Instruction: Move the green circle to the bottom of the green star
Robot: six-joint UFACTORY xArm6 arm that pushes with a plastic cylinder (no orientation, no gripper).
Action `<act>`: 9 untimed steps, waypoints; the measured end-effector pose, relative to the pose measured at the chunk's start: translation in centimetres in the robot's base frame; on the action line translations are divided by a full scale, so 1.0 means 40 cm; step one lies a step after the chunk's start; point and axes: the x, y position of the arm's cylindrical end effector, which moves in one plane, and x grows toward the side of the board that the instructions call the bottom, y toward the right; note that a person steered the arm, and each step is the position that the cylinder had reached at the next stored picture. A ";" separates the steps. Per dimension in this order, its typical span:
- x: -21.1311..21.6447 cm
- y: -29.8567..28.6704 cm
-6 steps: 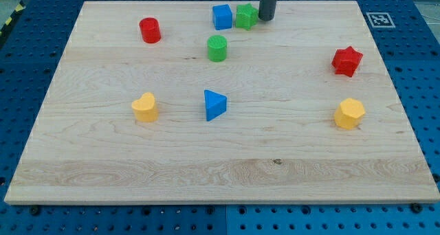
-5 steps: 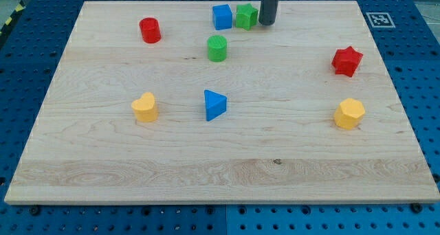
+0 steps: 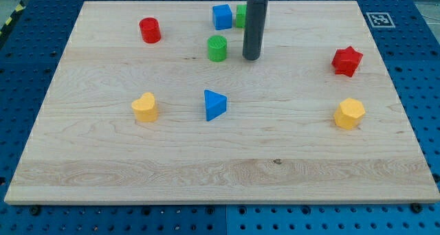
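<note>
The green circle [image 3: 217, 48] stands on the wooden board [image 3: 220, 166] near the view's top, left of centre. The green star [image 3: 240, 16] sits above and to its right, mostly hidden behind my rod, next to a blue square [image 3: 222, 16]. My tip [image 3: 251, 58] rests on the board just right of the green circle, with a small gap between them, and below the green star.
A red cylinder [image 3: 150, 30] is at the top left. A red star [image 3: 346, 61] and a yellow hexagon [image 3: 349, 113] are at the right. A blue triangle [image 3: 214, 104] and a yellow heart [image 3: 145, 106] lie mid-board.
My tip has moved from right of the green star toward the view's bottom and slightly left, ending right of the green circle. The blocks have not moved.
</note>
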 end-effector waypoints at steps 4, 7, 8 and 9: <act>0.079 -0.249; 0.012 -0.243; -0.002 -0.171; -0.006 -0.153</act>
